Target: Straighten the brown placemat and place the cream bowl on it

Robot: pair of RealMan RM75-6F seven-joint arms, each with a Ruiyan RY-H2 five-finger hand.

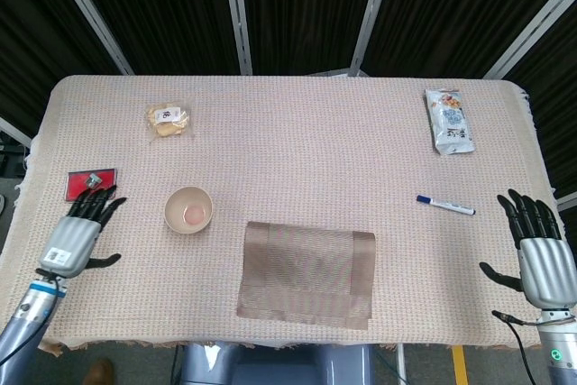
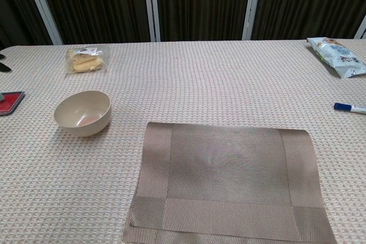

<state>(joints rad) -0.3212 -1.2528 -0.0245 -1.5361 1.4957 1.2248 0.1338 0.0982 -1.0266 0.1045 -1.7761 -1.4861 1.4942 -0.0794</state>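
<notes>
Fingers spread and holding nothing, the left hand (image 1: 77,233) hovers over the table's left edge, well to the left of the cream bowl (image 1: 188,209), with its fingertips overlapping the near edge of the red flat packet (image 1: 90,183). In the chest view only a dark fingertip or two shows at the far left border (too little to judge anything from there). The right hand (image 1: 541,254) sits at the opposite edge, far to the right of the bowl, fingers likewise apart and empty.

Bowl itself stands upright on the woven tablecloth (image 1: 297,142), something pinkish lying in its bottom. Just to the right of the bowl and nearer the robot lies the brown placemat (image 1: 307,273), flat, apart from the bowl, and turned slightly askew to the table's front edge. Behind the bowl, toward the far side, rests a clear bag of biscuits (image 1: 168,120). Well to the right of the bowl, past the placemat, lies a blue-capped marker (image 1: 444,205), and farther back in that direction a snack packet (image 1: 448,121).
</notes>
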